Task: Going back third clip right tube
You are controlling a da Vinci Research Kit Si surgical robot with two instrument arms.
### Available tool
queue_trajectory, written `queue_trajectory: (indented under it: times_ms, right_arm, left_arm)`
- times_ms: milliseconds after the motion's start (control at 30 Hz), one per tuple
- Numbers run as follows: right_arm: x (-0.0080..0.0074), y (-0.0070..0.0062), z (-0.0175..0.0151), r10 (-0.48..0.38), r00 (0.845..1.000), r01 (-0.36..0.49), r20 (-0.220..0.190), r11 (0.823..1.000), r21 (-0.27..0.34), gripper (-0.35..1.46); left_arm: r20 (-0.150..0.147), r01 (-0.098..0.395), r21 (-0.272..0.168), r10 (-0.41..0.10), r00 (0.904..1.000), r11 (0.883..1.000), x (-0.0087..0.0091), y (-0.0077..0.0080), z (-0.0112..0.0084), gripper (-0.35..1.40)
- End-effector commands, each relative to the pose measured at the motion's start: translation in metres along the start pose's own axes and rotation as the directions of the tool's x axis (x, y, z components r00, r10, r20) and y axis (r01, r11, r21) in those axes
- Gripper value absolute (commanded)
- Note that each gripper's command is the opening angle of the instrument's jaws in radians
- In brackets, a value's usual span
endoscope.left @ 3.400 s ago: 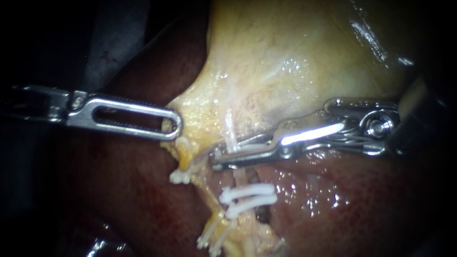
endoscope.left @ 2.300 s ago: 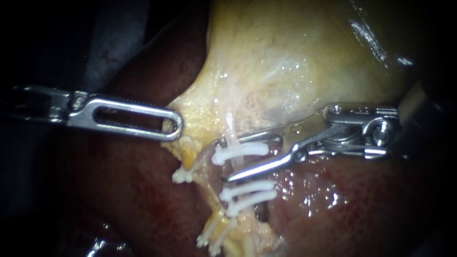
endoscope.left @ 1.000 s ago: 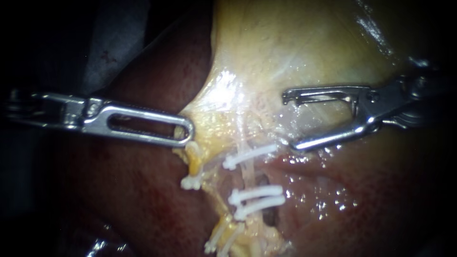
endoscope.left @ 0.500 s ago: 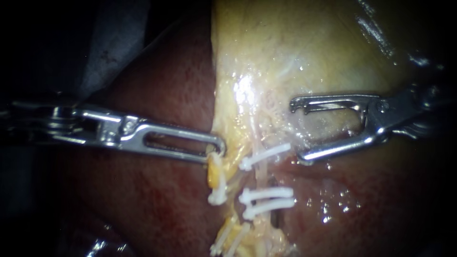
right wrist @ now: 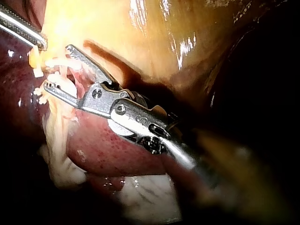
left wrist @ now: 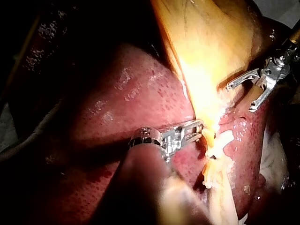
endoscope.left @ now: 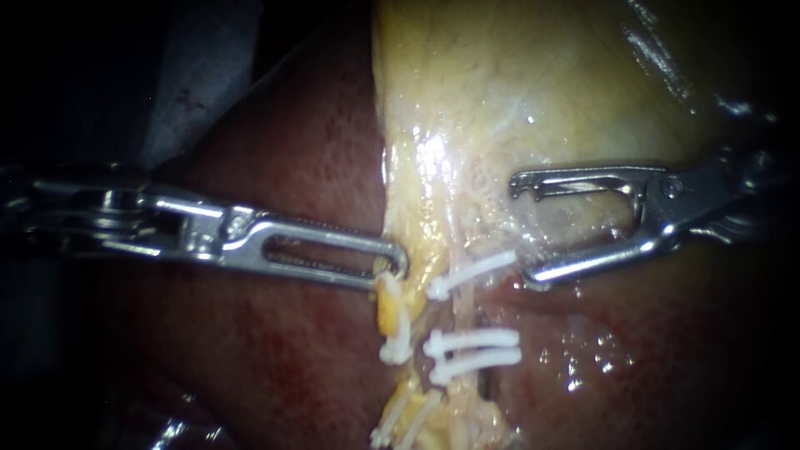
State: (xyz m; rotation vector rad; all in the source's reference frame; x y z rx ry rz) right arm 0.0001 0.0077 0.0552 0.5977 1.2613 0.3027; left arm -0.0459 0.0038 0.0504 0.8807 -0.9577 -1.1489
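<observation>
Evidently the clip is already on and the step in hand is the pull-back. The right instrument [endoscope.left: 521,233] stands with its jaws wide apart and empty over the lower edge of the gallbladder [endoscope.left: 517,92], where that edge meets the liver [endoscope.left: 275,350]. The tip of its lower jaw lies just beside the outer end of the third clip [endoscope.left: 471,272], and I cannot tell whether it touches it.

That white clip sits across the right tube [endoscope.left: 461,304], nearest the gallbladder. Two more clips [endoscope.left: 475,337] lie close together further down the same tube, with a bare stretch between them and the third.

The left instrument [endoscope.left: 396,268] has its slotted jaws closed on the gallbladder's lower edge, beside the tube, and seems to hold it taut.

I judge the next move to be a straight withdrawal along the right shaft. The jaws should stay spread so the lower tip does not catch the clip's end or drag the tube, while the left hold stays steady.
</observation>
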Motion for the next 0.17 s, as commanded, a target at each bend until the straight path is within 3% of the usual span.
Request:
queue_trajectory:
  times_ms: [33, 167]
  right_arm:
    - [0.0, 0.0, 0.0, 0.0, 1.0, 0.0, 0.0, 1.0, 0.0, 0.6]
    - [0.0, 0.0, 0.0, 0.0, 1.0, 0.0, 0.0, 1.0, 0.0, 0.6]
  left_arm:
    - [0.0, 0.0, 0.001, 0.0, 1.0, 1.0, 0.0, 0.0, 0.0, -0.35]
    - [0.0, 0.0, 0.001, 0.0, 1.0, 1.0, 0.0, 0.0, 0.0, -0.35]
